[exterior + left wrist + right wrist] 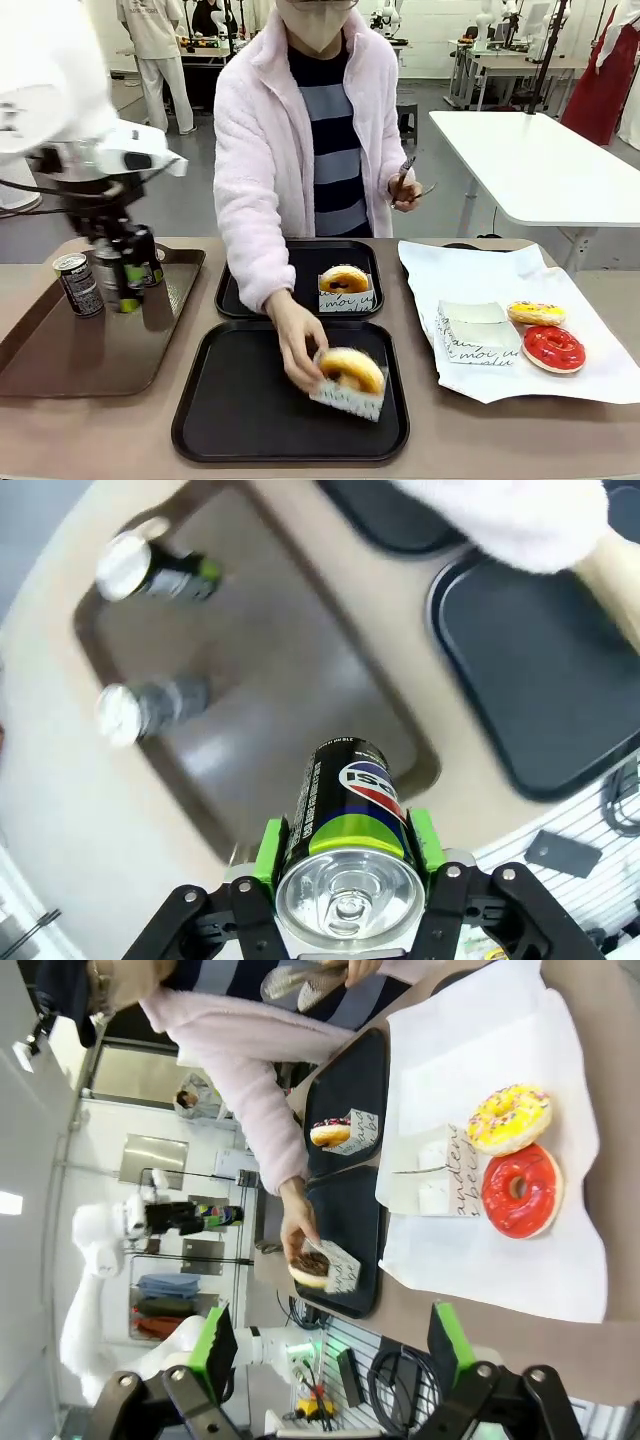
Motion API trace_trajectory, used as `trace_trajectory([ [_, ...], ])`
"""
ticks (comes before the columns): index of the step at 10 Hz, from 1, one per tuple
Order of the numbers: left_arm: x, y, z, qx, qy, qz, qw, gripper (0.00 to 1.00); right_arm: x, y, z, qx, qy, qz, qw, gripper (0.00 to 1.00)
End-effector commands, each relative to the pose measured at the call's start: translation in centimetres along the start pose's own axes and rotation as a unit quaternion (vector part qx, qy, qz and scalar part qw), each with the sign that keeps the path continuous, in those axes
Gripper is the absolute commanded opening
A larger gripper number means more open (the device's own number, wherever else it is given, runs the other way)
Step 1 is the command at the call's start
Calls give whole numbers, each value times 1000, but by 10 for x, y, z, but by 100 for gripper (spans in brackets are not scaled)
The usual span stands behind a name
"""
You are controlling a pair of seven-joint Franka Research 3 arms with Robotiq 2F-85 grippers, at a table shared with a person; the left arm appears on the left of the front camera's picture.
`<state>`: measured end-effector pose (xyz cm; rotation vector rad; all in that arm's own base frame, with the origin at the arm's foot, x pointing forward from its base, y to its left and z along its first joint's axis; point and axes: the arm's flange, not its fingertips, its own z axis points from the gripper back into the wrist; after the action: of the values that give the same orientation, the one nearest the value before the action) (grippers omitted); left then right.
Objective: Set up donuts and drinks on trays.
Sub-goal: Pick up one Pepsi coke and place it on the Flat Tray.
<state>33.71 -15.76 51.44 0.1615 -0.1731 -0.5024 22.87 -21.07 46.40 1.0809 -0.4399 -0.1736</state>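
Front view: the table (520, 440) carries a brown tray (60, 370) at the robot's left, a white sheet of paper (470, 270) at its right, and between them the two black trays, the near tray (250, 400) just in front of the far tray (228, 295). The brown tray looks like the supply spot for drinks, and the left gripper (125, 270) hangs over it with its green pads pressed on both sides of a black can (345, 810), held upright and clear of the tray floor (a lift towards a black tray, I judge). Two more cans stand on the brown tray, one at its far corner (150, 570) and one nearer (150, 705). The right gripper (332, 1350) is spread wide with nothing between its fingers, looking down at the paper from the side. The person's hand (295, 345) rests on a sleeved donut (350, 372) on the near tray, probably seating it; another sleeved donut (344, 280) sits on the far tray. On the paper wait a red donut (553, 348), a yellow donut (535, 313) and spare sleeves (475, 335). No black tray has a drink yet
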Motion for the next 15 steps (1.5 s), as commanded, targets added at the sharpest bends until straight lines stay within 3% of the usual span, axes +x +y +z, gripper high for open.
trace_trajectory([
  [1,-13,-4,15,33,-13,56,998,58,2,0,-1,10,-3,4,1000,100],
  [2,0,0,0,0,0,0,1000,58,2,0,-1,10,-3,4,1000,100],
  [8,-2,-4,-10,3,11,6,1000,58,2,0,-1,10,-3,4,1000,100],
  [12,125,-8,-42,-92,7,7,996,58,2,0,-1,10,-3,4,1000,100],
  [15,186,-9,-68,-83,-18,29,996,58,2,0,-1,10,-3,4,1000,100],
])
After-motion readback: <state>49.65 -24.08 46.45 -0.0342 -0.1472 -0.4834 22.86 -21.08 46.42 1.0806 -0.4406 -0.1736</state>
